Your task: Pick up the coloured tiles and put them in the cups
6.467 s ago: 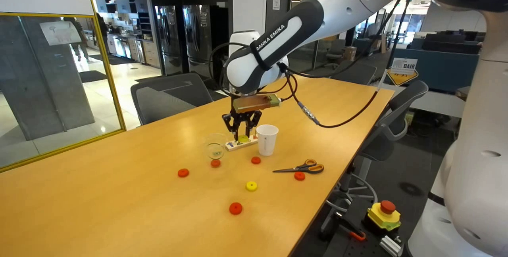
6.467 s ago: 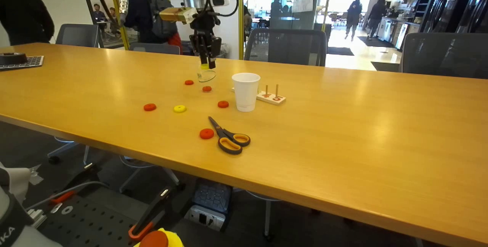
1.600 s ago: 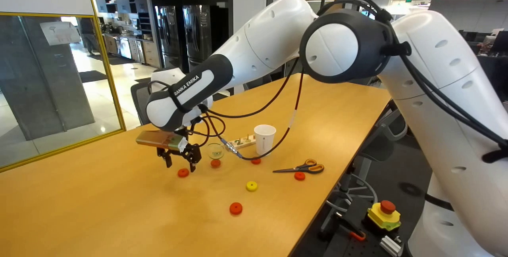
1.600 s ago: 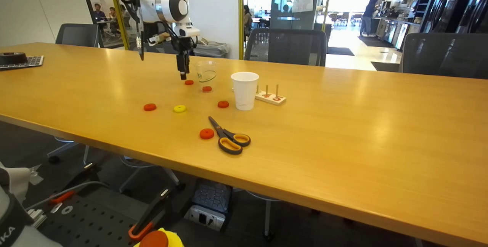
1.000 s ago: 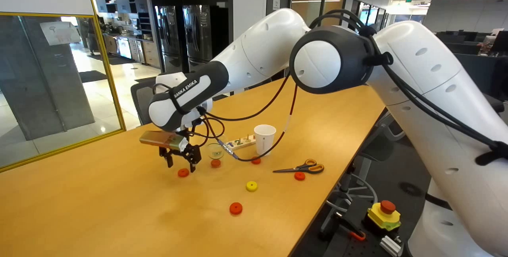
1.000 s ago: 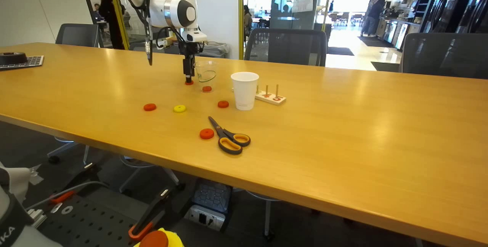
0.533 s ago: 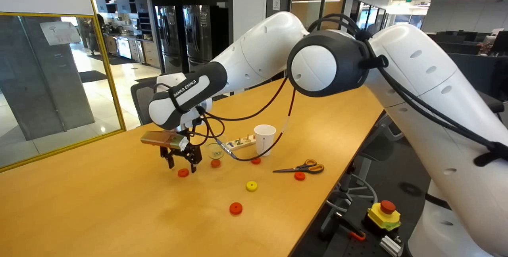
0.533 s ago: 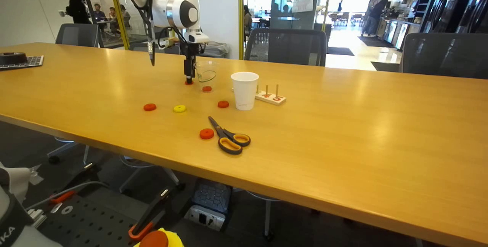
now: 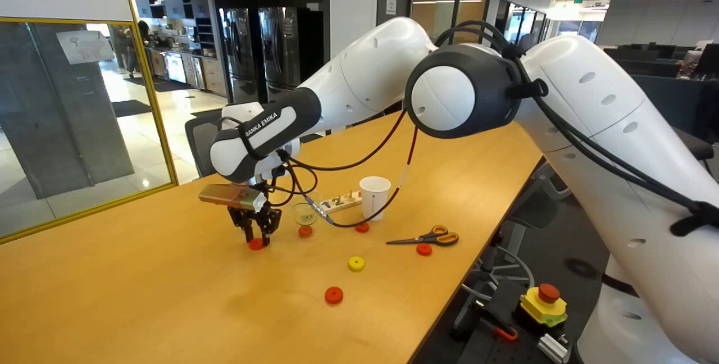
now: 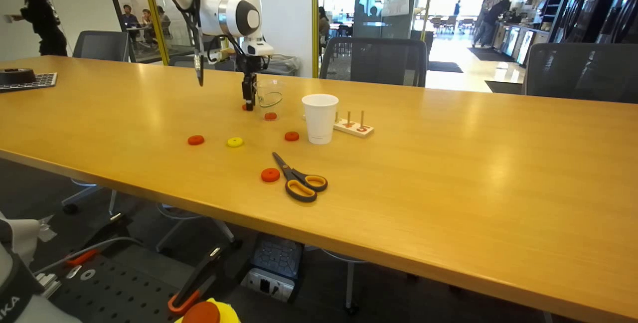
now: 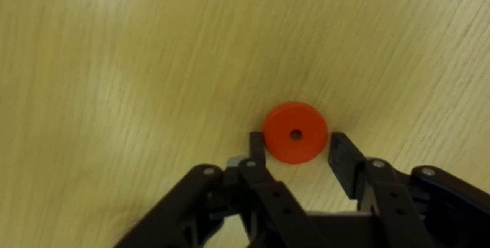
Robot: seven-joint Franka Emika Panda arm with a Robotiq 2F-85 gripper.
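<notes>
Your gripper (image 11: pixel 296 137) pinches the tile (image 11: pixel 295 121) by opposite edges; firm up, then lift straight before crossing to the clear cup (image 10: pixel 270 95) nearby.

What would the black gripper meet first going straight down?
Probably the light-brown wooden tabletop: the fingertips flank the red, round, centre-holed disc. Any gap beneath them is unclear.

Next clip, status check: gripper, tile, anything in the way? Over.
Gripper low at a red tile, fingers either side, firm grip unconfirmed. Tile apparently on the table. Clear cup nearby, apart from fingers; nothing seen blocking the tile.
</notes>
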